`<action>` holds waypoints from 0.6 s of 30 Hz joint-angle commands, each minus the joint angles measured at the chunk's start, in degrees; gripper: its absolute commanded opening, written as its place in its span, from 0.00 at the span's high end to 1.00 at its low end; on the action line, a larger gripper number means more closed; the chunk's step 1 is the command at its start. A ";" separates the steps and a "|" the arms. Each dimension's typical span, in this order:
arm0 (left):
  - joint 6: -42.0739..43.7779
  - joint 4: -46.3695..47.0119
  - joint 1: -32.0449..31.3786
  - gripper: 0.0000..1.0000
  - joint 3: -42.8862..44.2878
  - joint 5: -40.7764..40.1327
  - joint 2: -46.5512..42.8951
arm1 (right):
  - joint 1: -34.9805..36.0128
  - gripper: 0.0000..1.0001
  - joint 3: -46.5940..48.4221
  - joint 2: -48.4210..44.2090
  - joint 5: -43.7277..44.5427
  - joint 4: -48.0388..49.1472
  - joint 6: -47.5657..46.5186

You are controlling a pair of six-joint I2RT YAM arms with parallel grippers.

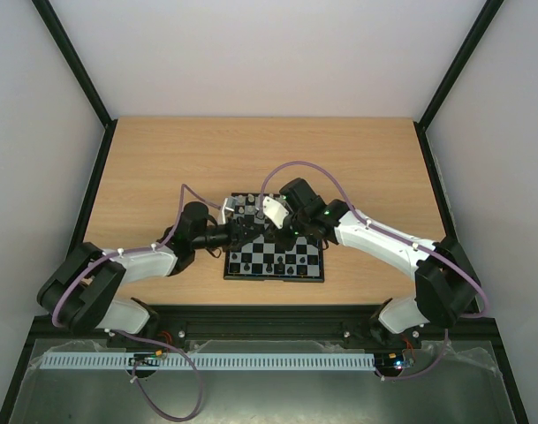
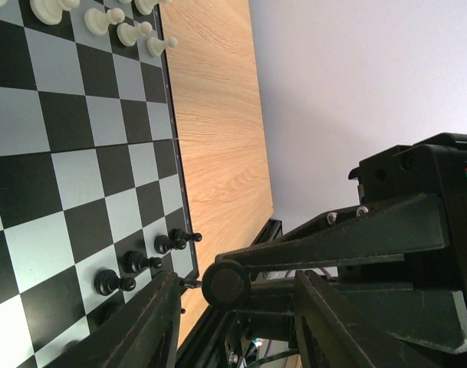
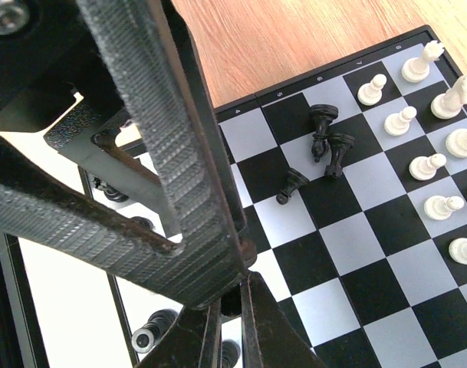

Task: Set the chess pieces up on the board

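Your left pincer (image 2: pixel 238 295) is hanging spread. Your right pincer (image 3: pixel 235 326) is sitting pressed together, contents unclear. The board (image 3: pixel 298 267) is lying beneath both, with toppled black chess pieces (image 3: pixel 327 142) just beyond the right one.

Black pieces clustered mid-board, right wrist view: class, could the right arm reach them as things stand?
Probably not: the black pieces lie just ahead of the right gripper on the board, but the left gripper's open fingers are in the way.
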 commanded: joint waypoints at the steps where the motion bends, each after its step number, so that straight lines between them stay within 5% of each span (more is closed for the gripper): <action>1: 0.00 2.70 -0.28 0.57 -0.54 -1.58 0.79 | -0.16 0.98 -0.76 -1.27 -1.96 -0.45 0.60; 18: -5.55 11.33 -2.30 0.75 -1.82 -4.22 3.72 | -0.20 0.97 0.80 -0.03 -3.94 0.26 4.48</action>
